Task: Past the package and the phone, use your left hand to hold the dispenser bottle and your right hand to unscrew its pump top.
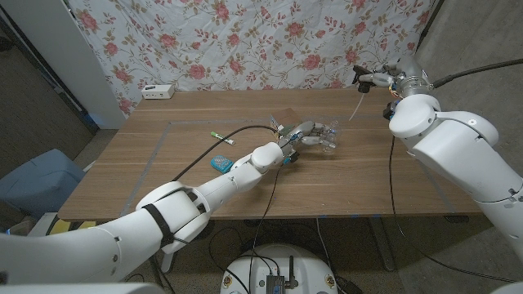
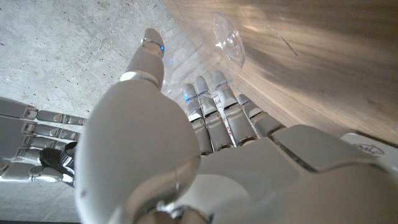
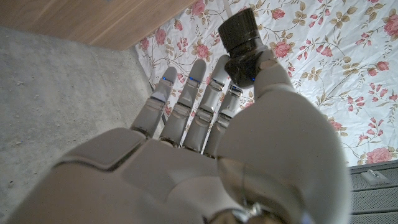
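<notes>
We find the clear dispenser bottle [image 1: 327,135] held upright at the wooden surface [image 1: 163,163], at about the middle of it. The left hand [image 1: 301,133] is wrapped around the bottle; in the left wrist view the fingers [image 2: 214,102] curl against the transparent bottle [image 2: 211,43] with the thumb on its other side, so the bottle sits directly within that hand.

The pump top [image 1: 364,78] is off the bottle. We see it up at the right hand [image 1: 384,80], well apart from the bottle and raised above the far right part of the surface, with its thin dip tube [image 1: 356,109] hanging down and slanting towards the bottle. In the right wrist view the black pump top [image 3: 242,37] is pinched between the thumb and a finger of the right hand [image 3: 205,124], the other fingers [image 3: 186,106] held straight and close side by side.

Nearer the robot than the bottle, just beside the left forearm, lies a small blue package [image 1: 221,163]. A small green-tipped item [image 1: 217,136] lies further along the surface on the same side. A white power strip [image 1: 158,91] sits at the far left edge of the surface, against the floral cloth [image 1: 245,41].
</notes>
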